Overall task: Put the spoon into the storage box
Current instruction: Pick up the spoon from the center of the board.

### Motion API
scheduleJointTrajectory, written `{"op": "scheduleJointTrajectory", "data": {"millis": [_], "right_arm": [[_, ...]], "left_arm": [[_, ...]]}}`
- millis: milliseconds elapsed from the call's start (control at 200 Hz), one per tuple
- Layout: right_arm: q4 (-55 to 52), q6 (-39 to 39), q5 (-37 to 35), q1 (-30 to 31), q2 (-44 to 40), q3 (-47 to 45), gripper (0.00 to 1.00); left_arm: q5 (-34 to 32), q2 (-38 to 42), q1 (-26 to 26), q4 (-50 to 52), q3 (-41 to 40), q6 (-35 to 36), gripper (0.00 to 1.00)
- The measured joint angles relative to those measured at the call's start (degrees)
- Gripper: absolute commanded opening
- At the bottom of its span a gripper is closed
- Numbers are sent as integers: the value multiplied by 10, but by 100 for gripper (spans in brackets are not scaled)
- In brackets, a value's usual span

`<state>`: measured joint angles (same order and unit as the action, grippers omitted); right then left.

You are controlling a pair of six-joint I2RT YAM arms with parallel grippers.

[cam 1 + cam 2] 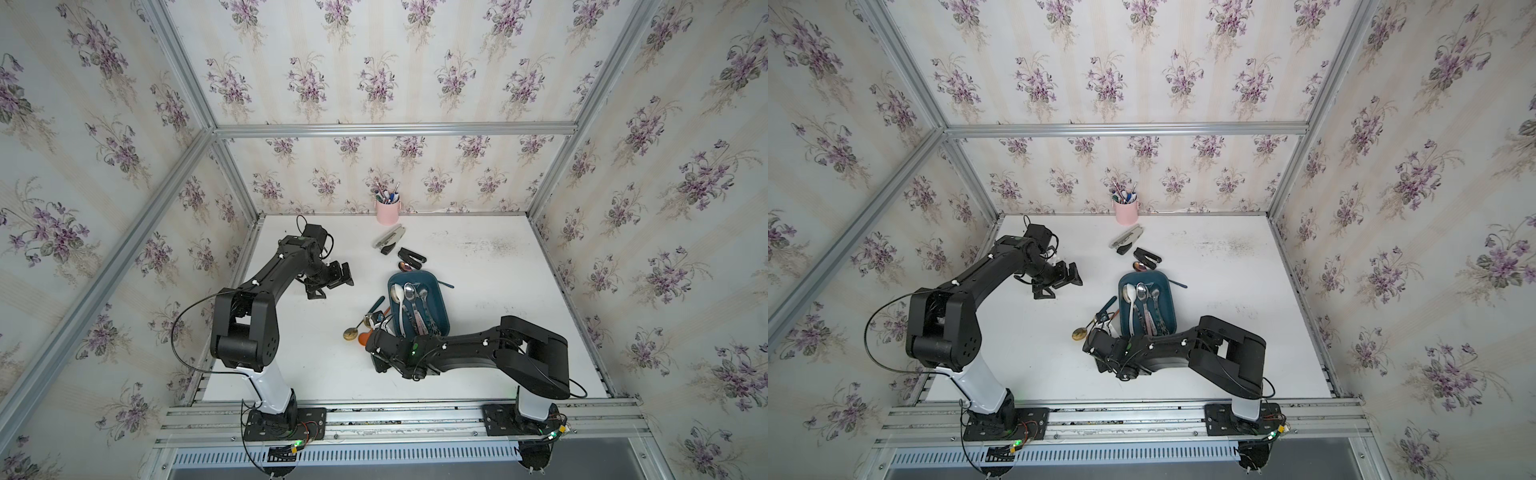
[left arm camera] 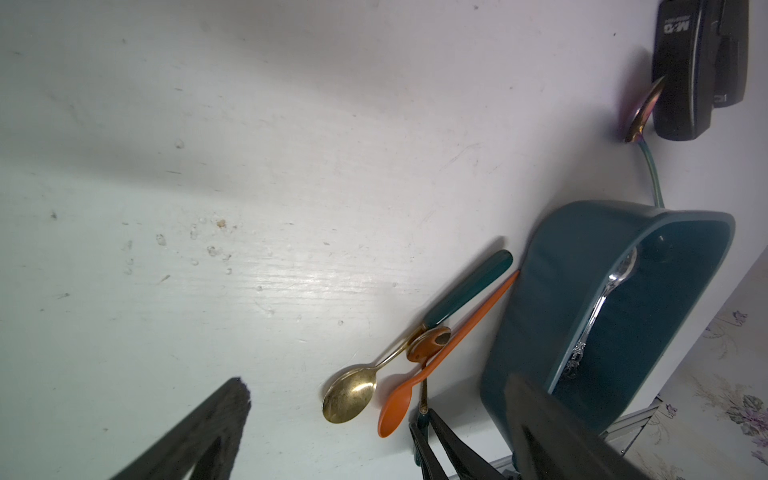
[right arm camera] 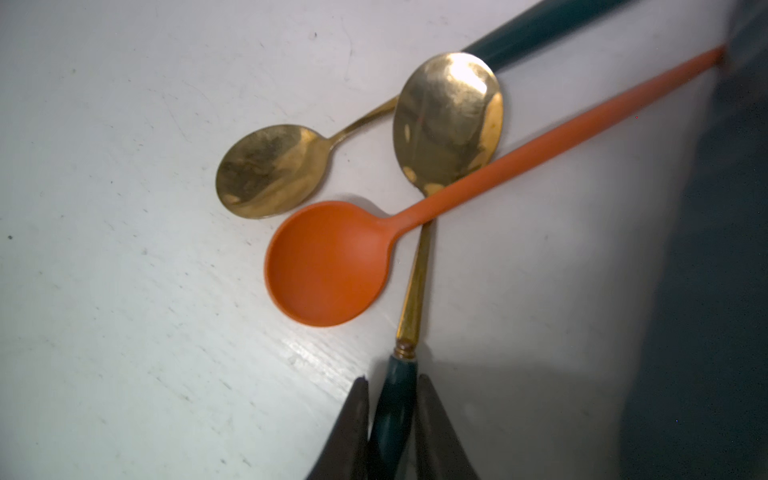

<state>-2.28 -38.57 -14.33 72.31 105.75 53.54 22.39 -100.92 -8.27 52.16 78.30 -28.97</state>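
Note:
The spoon with a gold bowl (image 3: 449, 120) and a dark teal handle (image 3: 395, 399) lies on the white table. My right gripper (image 3: 392, 380) is closing on that handle, one finger on each side; it also shows in the left wrist view (image 2: 424, 419). An orange spoon (image 3: 328, 266) lies across its neck, and a second gold spoon (image 3: 270, 170) lies beside them. The teal storage box (image 1: 436, 291) (image 1: 1167, 291) stands just right of this group and holds several spoons (image 1: 409, 299). My left gripper (image 1: 330, 282) (image 2: 377, 379) is open, left of the box, holding nothing.
A pink pen cup (image 1: 387, 210) stands at the back wall. In front of it lie a grey stapler (image 1: 388, 241) and a black stapler (image 1: 412, 257). An iridescent spoon (image 2: 642, 112) lies between the black stapler and the box. Metal frame rails border the table.

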Motion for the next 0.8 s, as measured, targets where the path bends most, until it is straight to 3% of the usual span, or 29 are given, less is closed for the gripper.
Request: {"op": "scheduleJointTrajectory", "data": {"millis": [490, 799], "right_arm": [[-57, 26, 36, -1, 4, 46, 9], [-148, 82, 141, -29, -9, 71, 6]], "left_arm": [[-17, 31, 0, 18, -16, 33, 100], [-27, 43, -2, 30, -35, 57, 100]]}}
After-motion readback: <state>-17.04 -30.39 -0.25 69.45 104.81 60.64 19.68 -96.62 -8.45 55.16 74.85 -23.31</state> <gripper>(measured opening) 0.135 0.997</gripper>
